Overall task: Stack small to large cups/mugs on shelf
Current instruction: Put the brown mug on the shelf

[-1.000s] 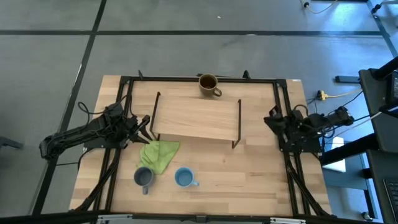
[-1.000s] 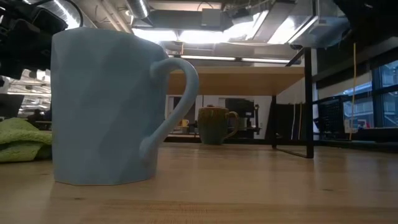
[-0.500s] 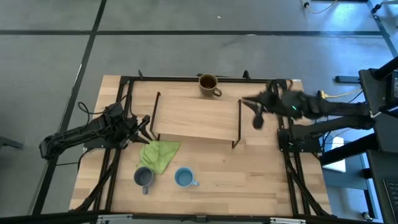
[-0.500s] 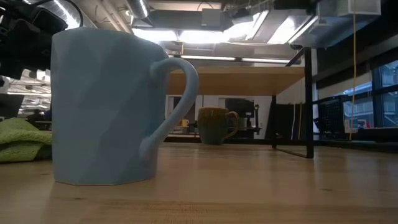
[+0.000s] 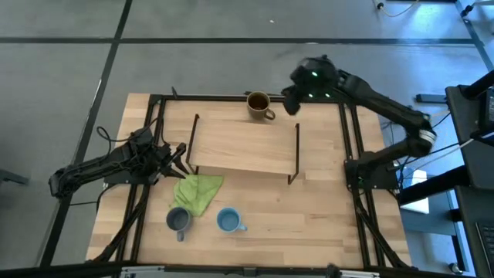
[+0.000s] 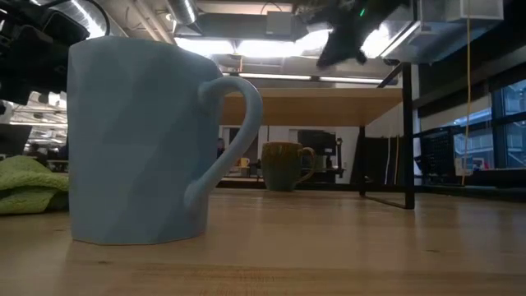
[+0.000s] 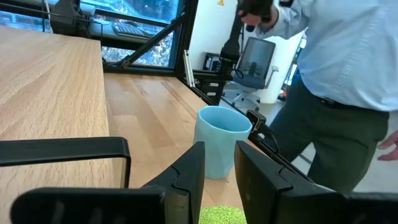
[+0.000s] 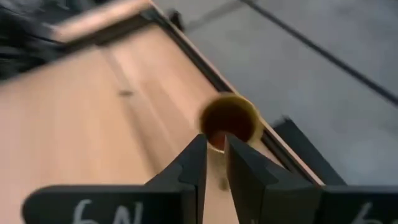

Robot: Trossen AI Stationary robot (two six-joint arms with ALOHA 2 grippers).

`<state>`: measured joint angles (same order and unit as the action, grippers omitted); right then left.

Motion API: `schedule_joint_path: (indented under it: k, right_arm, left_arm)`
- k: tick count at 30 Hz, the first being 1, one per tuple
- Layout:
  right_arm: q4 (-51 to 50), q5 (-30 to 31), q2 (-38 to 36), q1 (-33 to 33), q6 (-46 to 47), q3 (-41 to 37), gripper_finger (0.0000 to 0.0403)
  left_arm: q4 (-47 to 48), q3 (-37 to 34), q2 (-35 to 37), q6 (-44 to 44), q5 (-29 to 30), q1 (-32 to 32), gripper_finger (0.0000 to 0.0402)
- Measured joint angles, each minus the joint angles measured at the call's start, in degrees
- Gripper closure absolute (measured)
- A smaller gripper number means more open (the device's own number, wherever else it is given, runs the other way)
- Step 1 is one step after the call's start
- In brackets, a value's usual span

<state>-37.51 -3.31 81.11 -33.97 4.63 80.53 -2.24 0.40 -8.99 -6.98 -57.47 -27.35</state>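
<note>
We see the right gripper [image 6: 345, 37] only as a dark blur in the low view. The person [image 7: 336, 74] in the left wrist view is cut off at the picture's edge, and the grey-blue mug [image 5: 178, 220] is easy to make out.

Dark jointed arms, black cabling, green indicator light on right arm [image 5: 315, 75]

A robotics lab or open-plan office: a black-framed light-wood desk [image 5: 309, 224] stands on grey concrete floor [image 5: 231, 66] marked with dark lines, with ceiling strip lights [image 6: 246, 48], black office chair [image 7: 254, 59], large windows [image 7: 134, 28] and standing person [image 7: 339, 93].
</note>
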Motion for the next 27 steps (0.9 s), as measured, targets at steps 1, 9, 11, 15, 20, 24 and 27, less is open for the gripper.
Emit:
schedule_joint_path:
  k: [1,9,11,15,20,24,27]
  right_arm:
    - [-0.7,0.2,1.9,-1.0,0.4,0.9,0.0342]
    - [-1.8,-3.0,14.0,-5.4,10.8,10.9,0.0313]
    - [-2.9,-5.2,16.8,-5.3,13.1,14.0,0.0290]
    - [-7.4,-5.6,22.1,-4.3,13.5,20.5,0.0247]
    - [-21.3,3.7,28.7,-4.6,4.0,31.8,0.0238]
    - [-28.6,4.4,33.8,-6.5,1.3,37.4,0.0239]
    - [-27.9,0.0,35.0,-7.3,2.7,37.2,0.0239]
  left_arm:
    - [0.0,0.0,0.0,0.0,0.0,0.0,0.0319]
    - [0.0,0.0,0.0,0.0,0.0,0.0,0.0319]
    - [0.0,0.0,0.0,0.0,0.0,0.0,0.0319]
    - [0.0,0.0,0.0,0.0,0.0,0.0,0.0319]
    - [0.0,0.0,0.0,0.0,0.0,0.0,0.0319]
    - [0.0,0.0,0.0,0.0,0.0,0.0,0.0319]
    - [0.0,0.0,0.0,0.0,0.0,0.0,0.0319]
